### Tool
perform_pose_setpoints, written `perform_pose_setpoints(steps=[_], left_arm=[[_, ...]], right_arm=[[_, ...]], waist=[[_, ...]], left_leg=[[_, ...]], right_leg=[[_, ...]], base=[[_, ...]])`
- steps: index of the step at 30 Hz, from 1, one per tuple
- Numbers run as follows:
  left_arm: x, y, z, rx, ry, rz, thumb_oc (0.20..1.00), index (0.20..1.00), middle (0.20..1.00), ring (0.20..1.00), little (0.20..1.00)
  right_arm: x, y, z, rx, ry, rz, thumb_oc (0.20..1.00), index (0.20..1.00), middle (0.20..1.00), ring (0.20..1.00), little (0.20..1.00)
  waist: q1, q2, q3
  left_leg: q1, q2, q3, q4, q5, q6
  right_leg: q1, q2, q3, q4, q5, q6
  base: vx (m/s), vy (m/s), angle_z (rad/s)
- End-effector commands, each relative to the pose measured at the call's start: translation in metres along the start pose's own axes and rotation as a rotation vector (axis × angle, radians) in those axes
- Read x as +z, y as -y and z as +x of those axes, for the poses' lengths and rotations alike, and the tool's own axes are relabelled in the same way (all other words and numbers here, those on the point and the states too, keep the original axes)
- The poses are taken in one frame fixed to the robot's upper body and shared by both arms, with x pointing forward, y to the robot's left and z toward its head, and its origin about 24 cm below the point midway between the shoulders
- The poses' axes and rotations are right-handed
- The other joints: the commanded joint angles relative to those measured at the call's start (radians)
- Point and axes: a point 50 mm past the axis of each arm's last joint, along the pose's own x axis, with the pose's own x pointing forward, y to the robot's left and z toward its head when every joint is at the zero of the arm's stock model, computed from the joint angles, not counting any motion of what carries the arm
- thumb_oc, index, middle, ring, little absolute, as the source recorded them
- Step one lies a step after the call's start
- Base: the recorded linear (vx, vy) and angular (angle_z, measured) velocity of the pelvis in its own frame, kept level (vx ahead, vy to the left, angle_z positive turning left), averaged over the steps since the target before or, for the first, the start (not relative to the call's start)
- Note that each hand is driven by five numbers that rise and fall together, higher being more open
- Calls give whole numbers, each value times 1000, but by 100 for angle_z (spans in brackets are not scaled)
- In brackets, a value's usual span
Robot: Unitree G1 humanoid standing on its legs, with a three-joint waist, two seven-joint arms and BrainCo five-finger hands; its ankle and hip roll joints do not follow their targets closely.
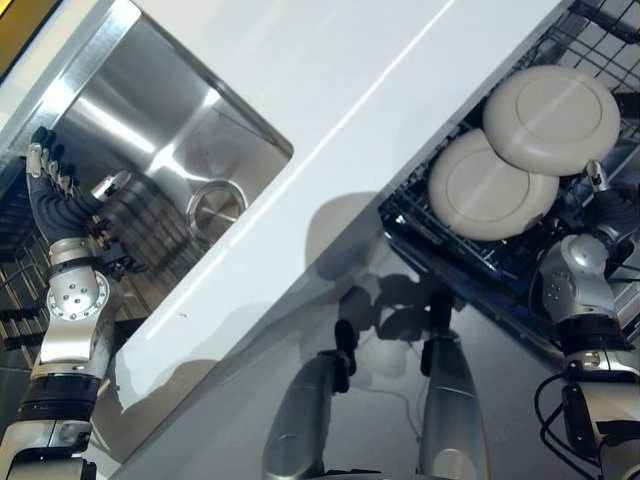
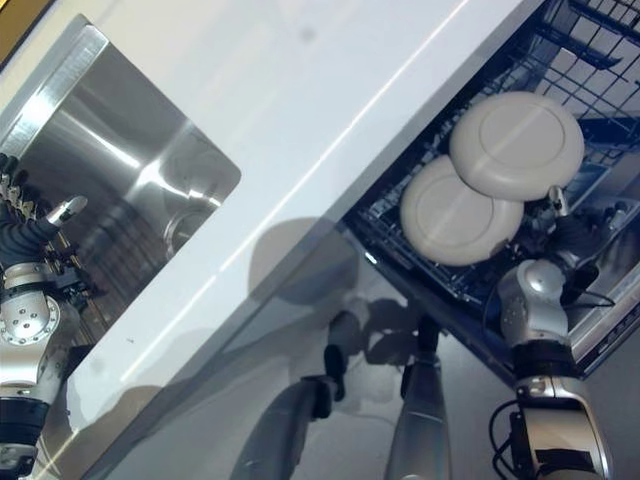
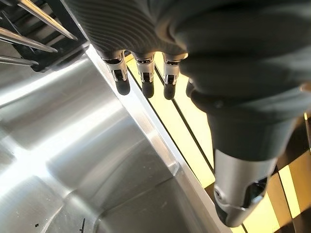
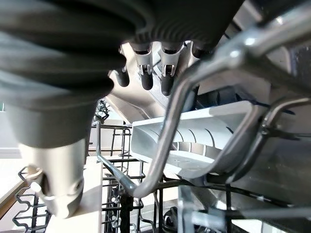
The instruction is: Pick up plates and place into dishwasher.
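Two beige plates lie overlapping in the dark wire dishwasher rack [image 1: 600, 40] at the upper right: the upper plate [image 1: 552, 118] rests partly on the lower plate [image 1: 490, 190]. My right hand [image 1: 605, 205] is down in the rack just beside the plates. Its fingers [image 4: 165, 73] hang relaxed among the rack wires [image 4: 170, 126] and hold nothing. My left hand [image 1: 45, 190] is raised over the left edge of the steel sink [image 1: 150, 130], open, with straight fingers [image 3: 143, 77] and nothing in it.
A white countertop [image 1: 350, 90] runs diagonally between the sink and the dishwasher rack. The sink's drain [image 1: 215, 205] shows in its bottom. A dark wire rack [image 1: 12, 290] stands at the far left beside the sink.
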Motion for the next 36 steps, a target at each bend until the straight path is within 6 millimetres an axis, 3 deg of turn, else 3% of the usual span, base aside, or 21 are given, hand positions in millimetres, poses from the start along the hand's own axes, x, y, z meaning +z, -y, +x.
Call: perform_pose_setpoints(steps=[1,14,18,23,29,36], left_arm=[[-31,61,-57,-59,-149,-226,1000,1000,1000,1000,1000],[-27,69,-59,-76,-153,-238,1000,1000,1000,1000,1000],[-28,68,-63,-79,-158,-246,1000,1000,1000,1000,1000],[-26,63,-63,-89,-150,-242,1000,1000,1000,1000,1000],[-23,65,-57,-134,-127,-230,1000,1000,1000,1000,1000],[-18,56,-49,-159,-116,-227,1000,1000,1000,1000,1000]], right_arm=[[7,-6,8,75,-33,80,1000,1000,1000,1000,1000],[25,-65,-12,467,-10,189,1000,1000,1000,1000,1000],[32,-95,-40,779,3,252,1000,1000,1000,1000,1000],[39,-128,-98,1174,46,290,1000,1000,1000,1000,1000],[58,-164,-145,1408,149,210,1000,1000,1000,1000,1000],[78,-189,-167,1484,252,137,1000,1000,1000,1000,1000]], waist=[[-8,15,30],[27,33,30],[42,32,30],[57,10,30],[95,-11,30],[151,-28,30]], left_leg=[[-168,-6,-15,64,77,41],[-224,-23,-36,53,105,35],[-229,-30,-46,35,112,35],[-230,-35,-58,13,119,35],[-205,-40,-80,-4,122,37],[-133,-45,-105,-21,114,39]], right_leg=[[-12,96,-34,-37,-81,-77],[-78,91,-50,-7,-89,-84],[-86,88,-61,-13,-84,-84],[-79,85,-80,-33,-71,-80],[-37,82,-108,-61,-60,-74],[67,74,-156,-90,-66,-72]], base=[[0,0,0],[11,3,0],[0,0,0],[0,0,0],[-27,-35,8],[-36,-22,11]])
